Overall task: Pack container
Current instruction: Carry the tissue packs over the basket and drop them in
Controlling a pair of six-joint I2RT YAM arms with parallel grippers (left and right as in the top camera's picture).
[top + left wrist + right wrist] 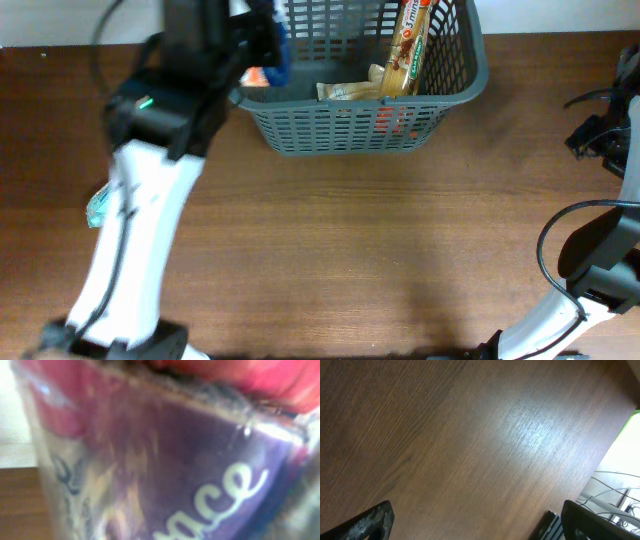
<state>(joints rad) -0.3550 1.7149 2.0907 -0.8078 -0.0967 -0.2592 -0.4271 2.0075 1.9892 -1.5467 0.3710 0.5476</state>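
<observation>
The dark grey lattice container (340, 128) stands at the back middle of the table. Inside it a brown snack bar packet (405, 45) leans upright, a beige packet (350, 91) lies flat, and something red (395, 118) shows through the slots. My left gripper (262, 55) is above the container's left rim, shut on a shiny purple and red packet (200, 475) with white script lettering that fills the left wrist view and hides the fingers. My right gripper (480, 522) is open and empty above bare wood at the table's right side.
A teal packet (99, 206) lies on the table at the left, partly under my left arm. Black cables (600, 100) hang at the right edge. A striped dark object (551, 527) sits next to my right finger.
</observation>
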